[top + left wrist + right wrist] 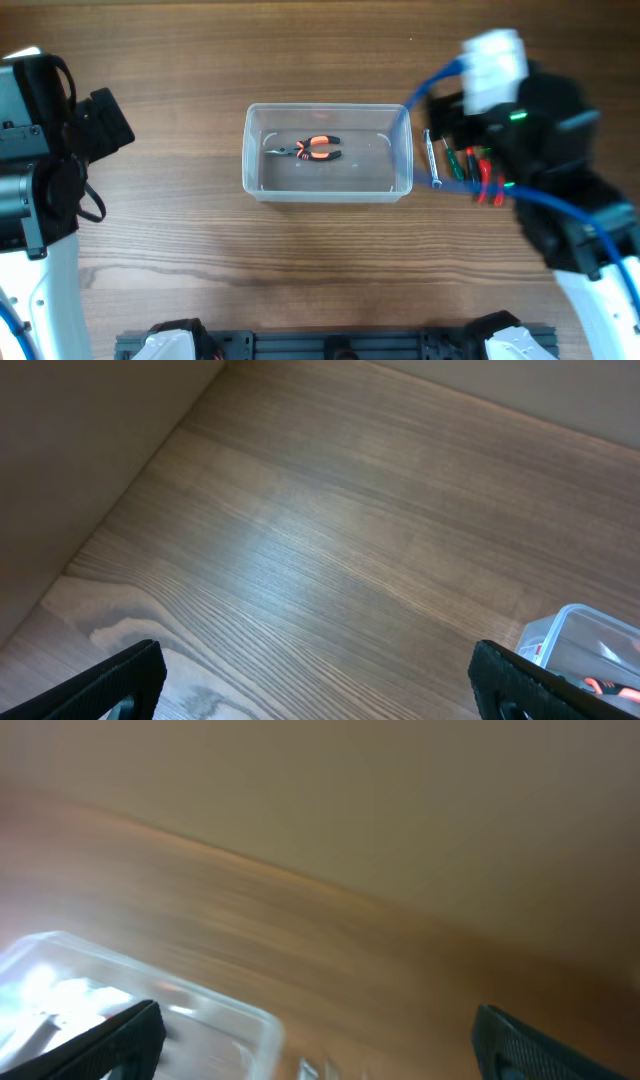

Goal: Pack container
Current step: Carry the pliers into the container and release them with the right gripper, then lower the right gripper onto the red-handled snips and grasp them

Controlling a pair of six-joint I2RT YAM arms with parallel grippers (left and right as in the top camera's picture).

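You see a clear container [328, 192], pliers [318, 149] with orange-and-black handles, a brown wood-grain table [200, 260], tools [470, 165] with green and red handles, a silver wrench [431, 160], and a blue cable [560, 203].

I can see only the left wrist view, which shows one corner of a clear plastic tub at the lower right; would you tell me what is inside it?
Observer: The clear rectangular plastic tub holds a single pair of pliers with orange-and-black handles, lying flat near its middle.
Operator: Thank you. Are any tools outside the tub?
Observer: Yes. A slim silver wrench and what look like screwdrivers with green and red handles lie on the wooden table beside the tub's short side, partly hidden under the black right arm.
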